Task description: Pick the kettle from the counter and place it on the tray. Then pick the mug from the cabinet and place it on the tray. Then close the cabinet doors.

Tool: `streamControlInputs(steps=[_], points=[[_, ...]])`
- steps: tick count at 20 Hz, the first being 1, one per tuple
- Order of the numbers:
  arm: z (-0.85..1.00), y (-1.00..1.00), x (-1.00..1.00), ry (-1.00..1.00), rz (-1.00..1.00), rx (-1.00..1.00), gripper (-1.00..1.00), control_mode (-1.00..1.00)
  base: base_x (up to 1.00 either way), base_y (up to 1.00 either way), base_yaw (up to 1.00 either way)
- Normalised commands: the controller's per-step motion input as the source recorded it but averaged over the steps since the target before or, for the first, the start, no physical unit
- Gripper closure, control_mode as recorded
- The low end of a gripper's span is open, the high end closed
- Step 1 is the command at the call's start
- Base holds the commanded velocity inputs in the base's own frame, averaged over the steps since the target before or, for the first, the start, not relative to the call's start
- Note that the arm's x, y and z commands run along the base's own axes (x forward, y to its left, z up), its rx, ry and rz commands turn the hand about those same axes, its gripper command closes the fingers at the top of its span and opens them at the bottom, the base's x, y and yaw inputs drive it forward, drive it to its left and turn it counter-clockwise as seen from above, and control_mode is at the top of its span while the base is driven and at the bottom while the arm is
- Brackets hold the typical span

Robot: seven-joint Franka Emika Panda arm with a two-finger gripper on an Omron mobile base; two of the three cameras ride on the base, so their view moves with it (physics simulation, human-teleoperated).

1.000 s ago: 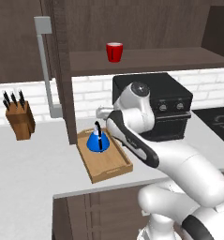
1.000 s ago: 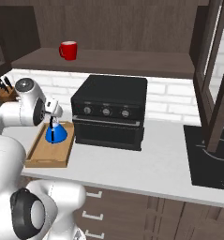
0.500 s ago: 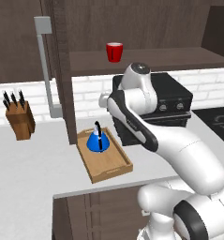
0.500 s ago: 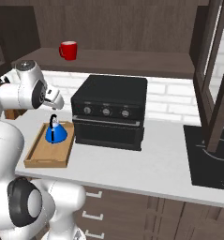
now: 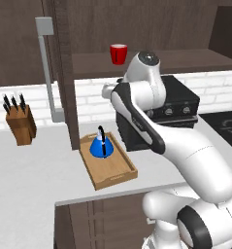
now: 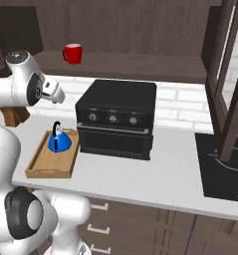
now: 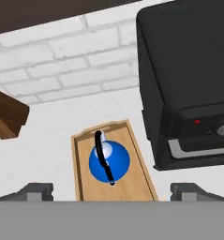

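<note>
Blue kettle upright on the tray, black oven just beside the tray, hand above the tray, fingers wide apart, empty

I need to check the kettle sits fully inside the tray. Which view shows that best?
The hand view: it looks down on the kettle inside the tray rim. Both base views show it from the side, at the tray's far end.

A black oven crowds the tray's right side on the counter; an open door edge stands at its left-rear corner.
</note>
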Motion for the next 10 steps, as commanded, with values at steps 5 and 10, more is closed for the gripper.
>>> streamControlInputs(steps=[5, 10], points=[[0.71, 0.0, 0.06, -0.04, 0.0, -0.12, -1.0, -1.0, 0.0, 0.0, 0.0], [0.4, 0.0, 0.21, -0.1, -0.03, -0.14, -1.0, -1.0, 0.0, 0.0, 0.0]])
